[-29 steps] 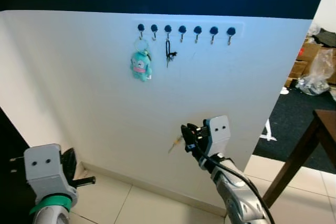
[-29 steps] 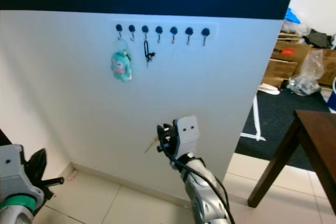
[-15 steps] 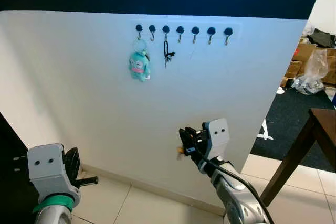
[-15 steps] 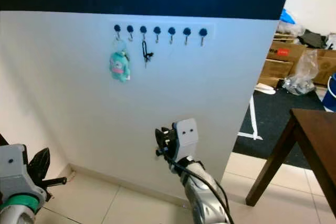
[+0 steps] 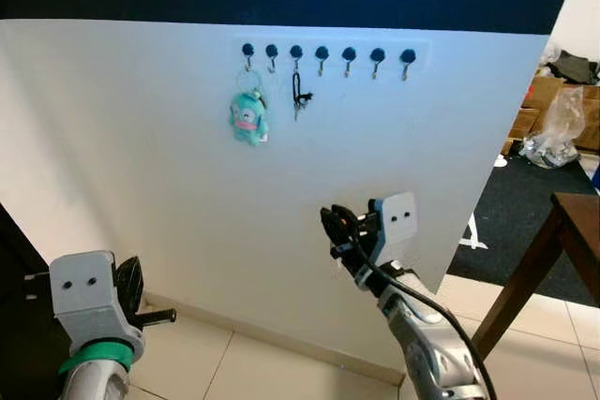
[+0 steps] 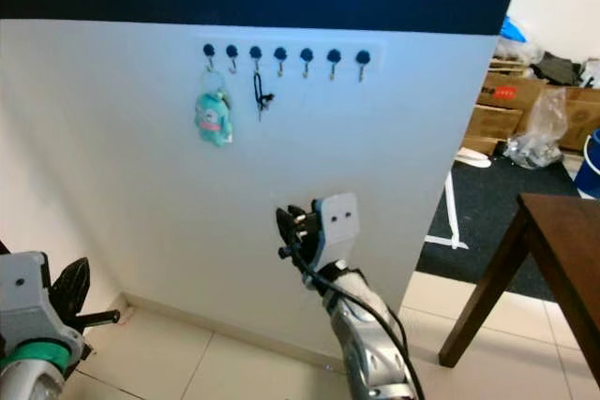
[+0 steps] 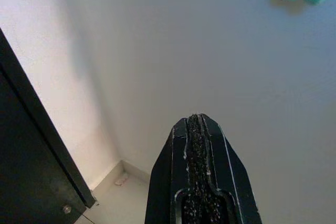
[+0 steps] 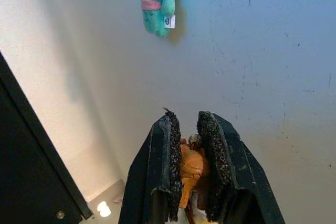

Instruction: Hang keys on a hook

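while the right gripper (image 8: 188,129) points its two long black fingers (image 8: 167,153) up at the white wall panel (image 5: 169,156), they stand only narrowly apart and pinch a small orange-brown key charm (image 8: 191,165) between their rough pads, with a bit of metal showing at the charm's top. seen from the head, this silver arm rises from about 5 o'clock of the scene, forearm slanted up and toward 11 o'clock, the gripper (image 5: 336,229) sitting near the centre, close in front of the wall and well below the row of seven dark round-headed hooks (image 5: 323,52) at 12 o'clock.

on that row, a teal plush monster keyring (image 5: 248,118) hangs from the first hook on the left, and a small black key bunch (image 5: 300,96) hangs from the third (the other hooks are bare).

the left gripper (image 7: 198,124) has its fingers pressed together, nothing between them; its arm sits low at 7 o'clock, fingers aimed at the wall beside a dark door edge (image 7: 31,140). a dark wooden table (image 5: 562,241) stands at 4 o'clock.
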